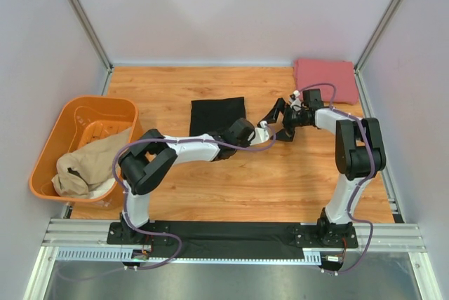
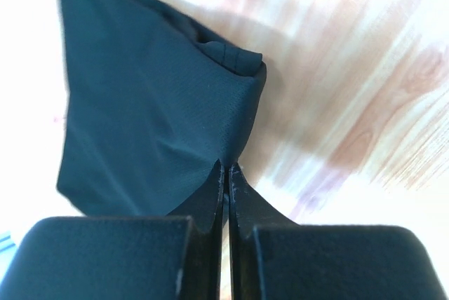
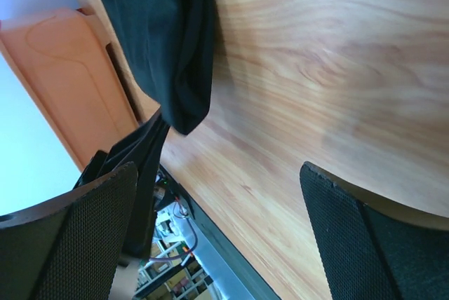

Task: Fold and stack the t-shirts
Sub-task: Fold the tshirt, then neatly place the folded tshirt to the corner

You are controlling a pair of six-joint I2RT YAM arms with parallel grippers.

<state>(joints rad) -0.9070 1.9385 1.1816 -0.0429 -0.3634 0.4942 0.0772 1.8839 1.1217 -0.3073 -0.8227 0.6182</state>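
Now your left jaws pinch a corner of the black t-shirt; your right jaws stand wide apart over the wooden desk.

black tee folded flat centre, pink-red tee folded far-R corner, tan tee crumpled in tub

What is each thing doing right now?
black t-shirt: folded, corner pinched by left fingers
pinkish-red t-shirt: folded, lying at the far right corner
tan t-shirt: crumpled in the orange tub
orange tub: upright, holding the tan t-shirt
left fingers: shut on the black t-shirt
right fingers: open, holding nothing
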